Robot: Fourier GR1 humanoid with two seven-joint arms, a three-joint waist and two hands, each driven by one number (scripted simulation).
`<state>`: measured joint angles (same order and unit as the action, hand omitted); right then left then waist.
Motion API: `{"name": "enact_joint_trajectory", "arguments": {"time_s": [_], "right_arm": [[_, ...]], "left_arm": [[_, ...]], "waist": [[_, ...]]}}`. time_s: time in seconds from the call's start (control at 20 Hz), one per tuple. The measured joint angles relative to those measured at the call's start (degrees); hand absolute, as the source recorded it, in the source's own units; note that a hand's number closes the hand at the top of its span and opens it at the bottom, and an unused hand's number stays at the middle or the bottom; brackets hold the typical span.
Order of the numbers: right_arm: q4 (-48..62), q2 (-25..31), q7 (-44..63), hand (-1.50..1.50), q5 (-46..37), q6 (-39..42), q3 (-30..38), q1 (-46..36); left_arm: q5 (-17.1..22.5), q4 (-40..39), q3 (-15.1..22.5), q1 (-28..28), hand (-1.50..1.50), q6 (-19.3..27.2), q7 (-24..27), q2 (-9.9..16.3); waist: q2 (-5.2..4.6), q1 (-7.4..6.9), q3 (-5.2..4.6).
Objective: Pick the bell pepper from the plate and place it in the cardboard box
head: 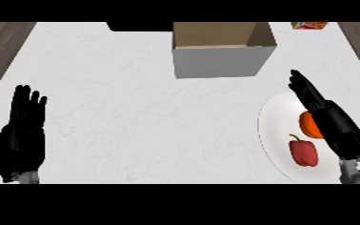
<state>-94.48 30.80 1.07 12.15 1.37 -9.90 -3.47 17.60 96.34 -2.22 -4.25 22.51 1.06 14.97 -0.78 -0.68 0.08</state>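
Head view, your entry: the red bell pepper lies on the round white plate, beside an orange rounded item partly hidden by the arm. Nothing is in transit. Your right hand hangs over the plate's far side, fingers straight and holding nothing, pointing toward the open brown cardboard box. Your left hand rests open, well apart from the plate at the bench's opposite side. By my judgement the task has barely begun: the grasp, lift, carry to the box beyond the plate, and release all remain. A colourful packet sits past the box.
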Motion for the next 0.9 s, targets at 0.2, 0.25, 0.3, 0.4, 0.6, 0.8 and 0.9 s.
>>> {"name": "enact_joint_trajectory", "arguments": {"time_s": [0.2,0.25,0.3,0.4,0.6,0.8,0.9], "right_arm": [[2.5,-0.6,-3.6,-1.5,5.6,5.3,2.8,1.4],[3.2,-0.7,-4.8,-1.5,7.6,6.8,3.8,2.0],[3.9,-0.6,-5.6,-1.5,9.8,8.8,4.7,2.5],[2.4,5.9,-8.0,-1.5,2.2,10.3,4.1,1.1],[8.5,8.3,-20.4,-1.5,-4.9,12.0,3.6,5.8],[18.0,7.2,-34.7,-1.5,-0.6,19.0,6.6,8.4],[23.4,8.0,-41.7,-1.5,-1.2,22.2,7.7,7.9]], "left_arm": [[-5.1,-3.5,0.0,0.9,0.0,-0.5,-1.8,5.5],[-6.8,-4.7,0.0,0.7,0.0,-1.1,-2.2,7.8],[-8.9,-5.8,0.3,0.5,0.0,-1.5,-2.4,10.0],[-10.6,-7.0,1.1,-0.3,0.0,-2.3,-2.7,11.7],[-13.7,-10.3,2.3,0.5,0.0,-4.1,-3.6,15.2],[-15.4,-13.1,3.3,2.5,0.0,-5.4,-4.7,16.3],[-15.9,-14.7,3.5,4.0,0.0,-6.3,-4.6,16.7]], "waist": [[0.31,0.94,0.05],[0.27,1.31,0.11],[0.2,1.69,0.17],[0.5,1.72,-0.16],[0.23,2.38,0.12],[0.16,2.14,0.27],[0.21,1.65,0.24]]}}
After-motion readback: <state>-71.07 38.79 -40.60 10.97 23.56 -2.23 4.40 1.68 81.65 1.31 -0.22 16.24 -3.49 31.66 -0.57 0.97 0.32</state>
